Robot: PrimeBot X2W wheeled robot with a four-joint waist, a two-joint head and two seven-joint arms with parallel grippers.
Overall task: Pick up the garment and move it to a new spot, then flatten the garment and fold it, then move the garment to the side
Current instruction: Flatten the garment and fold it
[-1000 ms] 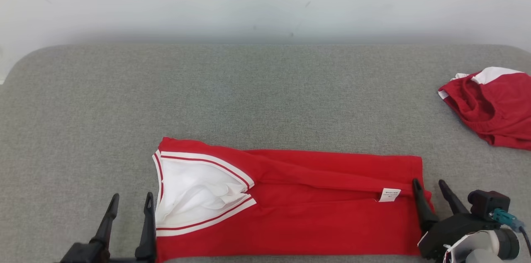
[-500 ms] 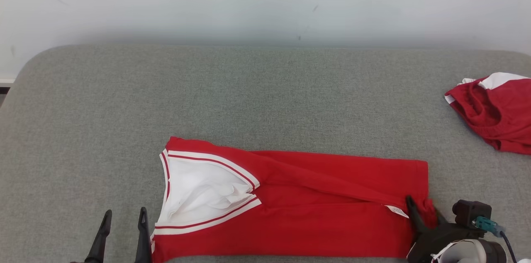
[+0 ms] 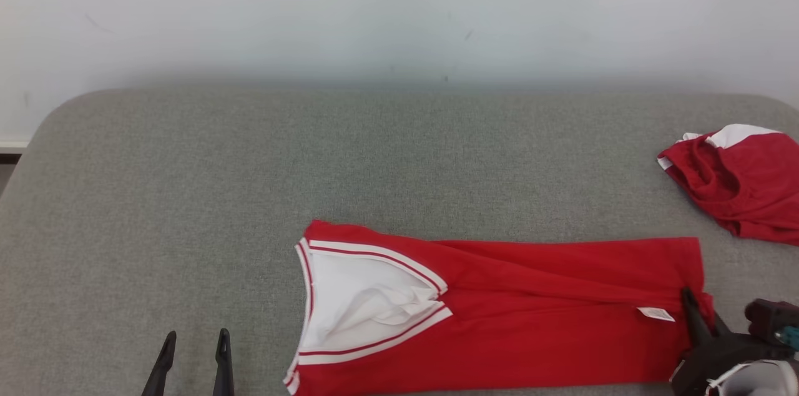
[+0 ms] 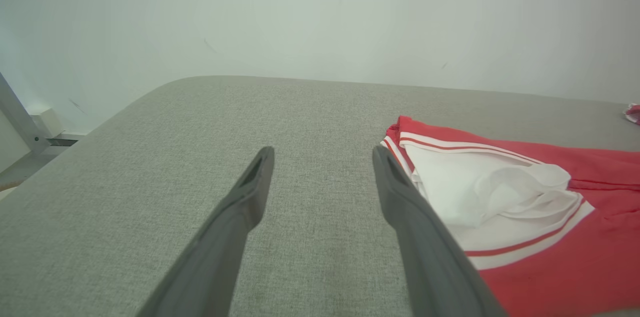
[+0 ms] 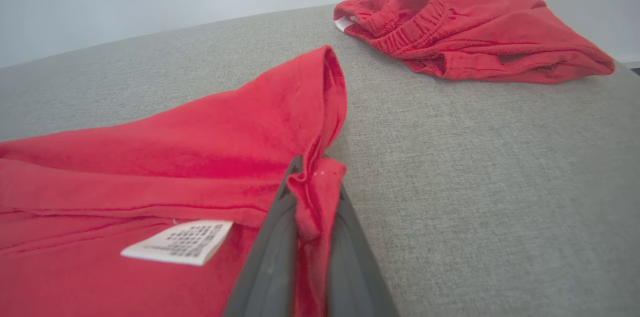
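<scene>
Well, over on the left, the left gripper [image 3: 195, 355] sits low over the bare grey table [image 3: 187, 196]. Its two fingers are spread wide with nothing between them, near the collar end of the garment [image 3: 530, 327] but apart from it. I'd guess it waits there to take that end. The red garment lies as a long folded strip near the front edge, with its white-trimmed neck opening [image 3: 368, 302] facing left and the hem to the right. Just past the small white label [image 3: 655, 314], the right gripper [image 3: 693, 305] is pinching the hem's edge and bunching the cloth upward, likely so that end can be lifted over for the next fold. Farther right, well apart, lie crumpled red shorts [image 3: 743, 183].
</scene>
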